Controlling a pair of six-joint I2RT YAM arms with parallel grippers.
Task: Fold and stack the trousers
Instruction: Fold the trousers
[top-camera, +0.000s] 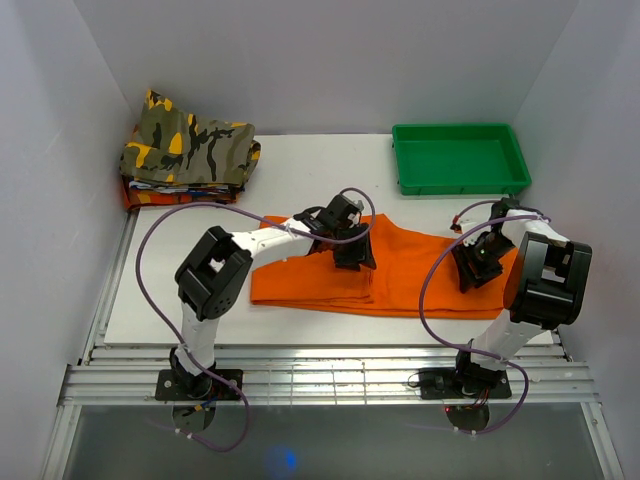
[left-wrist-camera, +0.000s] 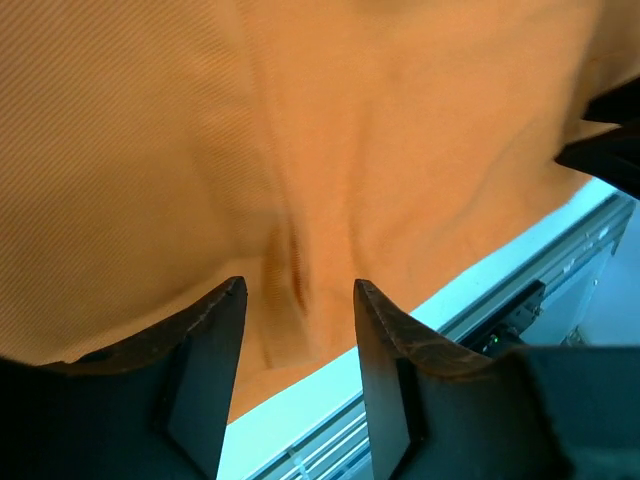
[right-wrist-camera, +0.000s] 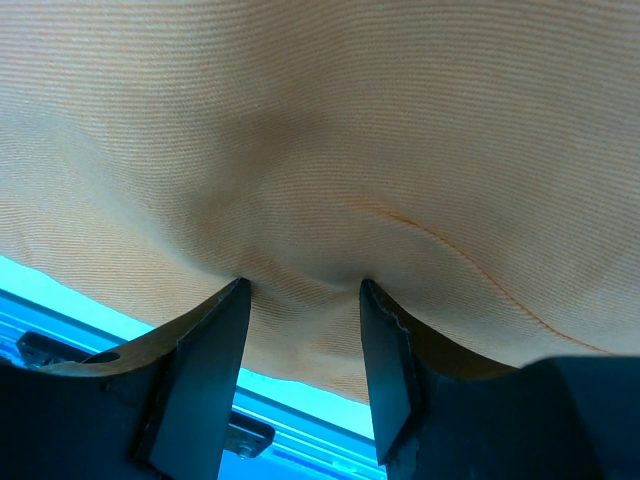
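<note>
The orange trousers (top-camera: 405, 272) lie flat across the middle of the white table, folded lengthwise, running left to right. My left gripper (top-camera: 352, 256) is over their middle. In the left wrist view the left gripper (left-wrist-camera: 298, 292) is open, its jaws apart just above a crease in the trousers (left-wrist-camera: 330, 130) near their near edge. My right gripper (top-camera: 473, 268) is at their right end. In the right wrist view the right gripper (right-wrist-camera: 302, 290) is open, with both fingertips pressed into the trousers (right-wrist-camera: 330, 120), which dimple between them.
A folded camouflage garment (top-camera: 190, 148) lies on a small stack of clothes at the back left. A green tray (top-camera: 460, 180) stands at the back right. The table's near edge (top-camera: 320, 335) and metal rails run just below the trousers.
</note>
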